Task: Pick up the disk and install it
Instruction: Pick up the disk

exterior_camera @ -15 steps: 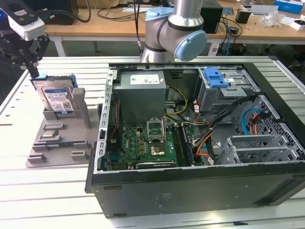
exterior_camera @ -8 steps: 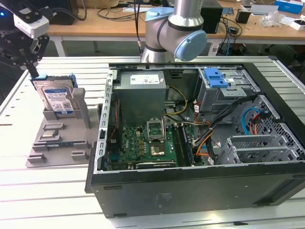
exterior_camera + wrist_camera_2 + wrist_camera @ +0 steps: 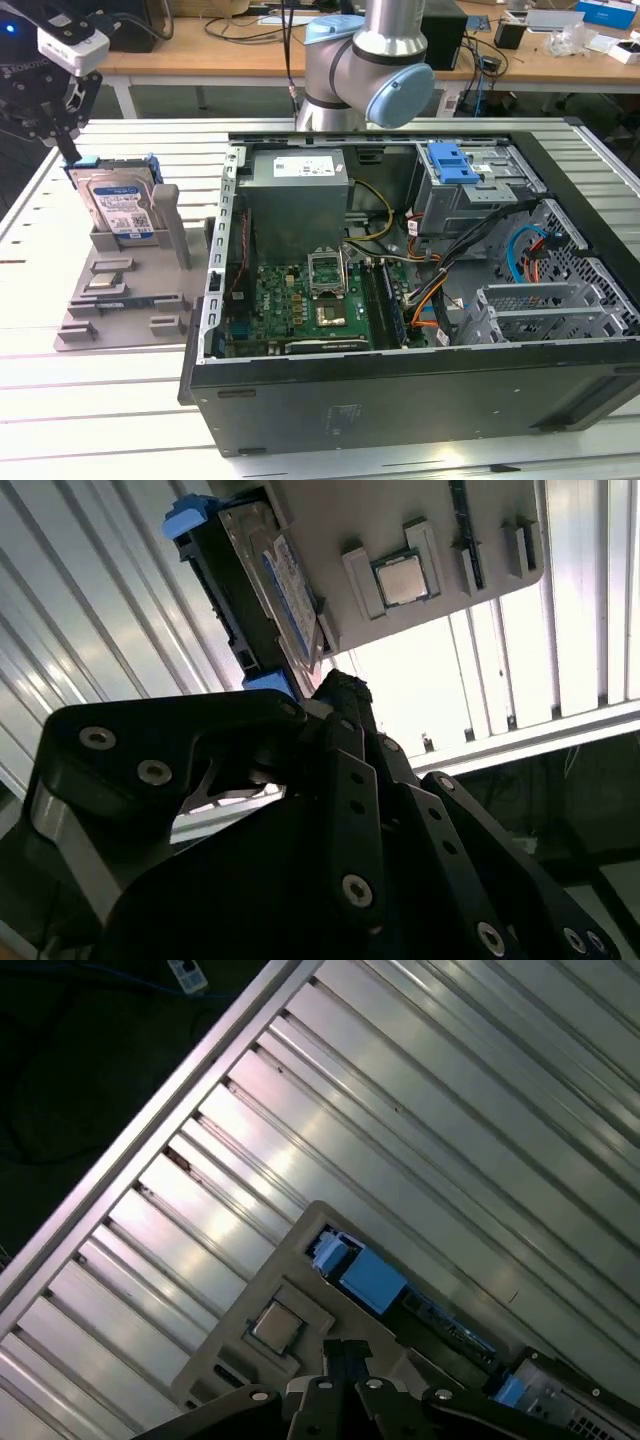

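Observation:
The disk [image 3: 118,205] stands on edge in a grey holder [image 3: 120,300] at the exterior view's left, label facing the camera, blue rails on its sides. My gripper [image 3: 70,152] hangs just above the disk's upper corner on that side, fingers together and holding nothing. In the second wrist view the gripper [image 3: 340,690] tapers to one tip close to the blue rail of the disk [image 3: 250,590]. The first wrist view has the gripper [image 3: 345,1355] over the holder, with the disk [image 3: 372,1278] beside it.
An open computer case [image 3: 400,400] lies on the slatted metal table [image 3: 120,400], with a grey power supply [image 3: 295,200], a motherboard [image 3: 310,300] and a blue bracket on a drive cage [image 3: 455,160]. A processor chip [image 3: 108,283] rests on the holder. The arm's base [image 3: 365,60] stands behind the case.

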